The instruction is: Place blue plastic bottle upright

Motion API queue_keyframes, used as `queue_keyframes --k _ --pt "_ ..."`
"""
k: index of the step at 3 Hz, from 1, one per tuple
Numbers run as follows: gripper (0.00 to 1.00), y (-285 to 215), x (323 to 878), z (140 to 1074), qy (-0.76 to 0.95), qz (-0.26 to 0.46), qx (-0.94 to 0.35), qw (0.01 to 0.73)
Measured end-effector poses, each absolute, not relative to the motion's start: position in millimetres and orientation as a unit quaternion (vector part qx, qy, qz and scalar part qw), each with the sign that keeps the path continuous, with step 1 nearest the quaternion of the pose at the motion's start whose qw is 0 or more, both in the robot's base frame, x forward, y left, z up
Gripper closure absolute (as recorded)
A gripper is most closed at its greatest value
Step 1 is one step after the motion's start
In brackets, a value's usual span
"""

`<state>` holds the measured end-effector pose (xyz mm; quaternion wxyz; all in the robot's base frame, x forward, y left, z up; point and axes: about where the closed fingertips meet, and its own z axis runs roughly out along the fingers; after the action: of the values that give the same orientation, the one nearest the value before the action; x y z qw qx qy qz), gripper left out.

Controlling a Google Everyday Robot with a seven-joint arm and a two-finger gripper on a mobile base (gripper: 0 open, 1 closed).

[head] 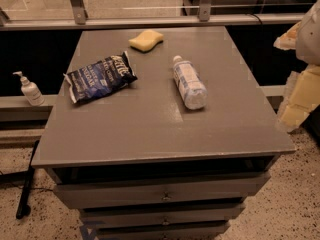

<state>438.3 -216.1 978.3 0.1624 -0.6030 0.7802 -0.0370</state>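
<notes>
Currently: blue plastic bottle (pixel 189 81) lies on its side on the grey cabinet top (pixel 150 129), right of centre. White cap points toward the far edge, base toward the near edge, and the long axis is angled slightly to the right as it nears the camera. Label faces up. Not upright.

Gripper (pixel 297 101): pale cream shape at the right edge of the view, off the side of the cabinet and well apart from the bottle. It touches nothing on the top. Its grasp state cannot be told from this view (only part of it is inside the view).

Other items, 3 noted:
- dark blue snack bag (pixel 100 77), flat on the top, left of the bottle and apart from it.
- yellow sponge (pixel 146 40), near the far edge, between bag and bottle in left-right terms.
- white pump dispenser (pixel 29 89), standing on the ledge left of the cabinet, not on the top.

Drawer fronts (pixel 162 196) are stacked below the top; speckled floor (pixel 290 209) beneath.
</notes>
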Motion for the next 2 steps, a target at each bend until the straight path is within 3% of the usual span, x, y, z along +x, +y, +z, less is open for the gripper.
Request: queue_keyframes --k 2 --pt "0.0 -194 464 973 0.783 -0.032 -0.591 0.191"
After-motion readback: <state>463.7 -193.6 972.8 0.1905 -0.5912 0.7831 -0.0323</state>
